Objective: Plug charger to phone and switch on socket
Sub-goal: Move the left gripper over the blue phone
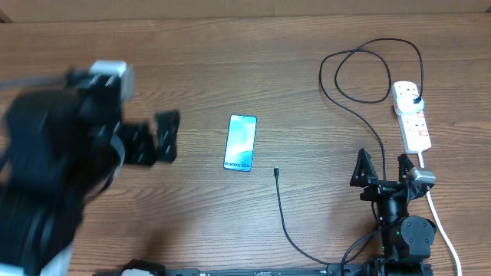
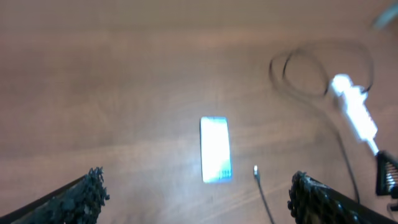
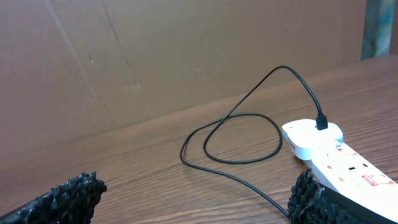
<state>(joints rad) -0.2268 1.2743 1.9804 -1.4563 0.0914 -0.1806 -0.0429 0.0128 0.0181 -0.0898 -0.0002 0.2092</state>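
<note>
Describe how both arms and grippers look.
The left arm: black, bulky, blurred, white block on top. The right arm: black, grey block by its wrist. The left gripper and right gripper: tapered black fingers with rough, knobbly pads.

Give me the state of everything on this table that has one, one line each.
phone: flat, screen up and lit, nothing plugged in.
charger: one end in the socket, connector tip loose on the table, apart from the phone.
socket: charger plugged in; switch position unclear.
left end effector: open, empty.
right end effector: open, empty.
</note>
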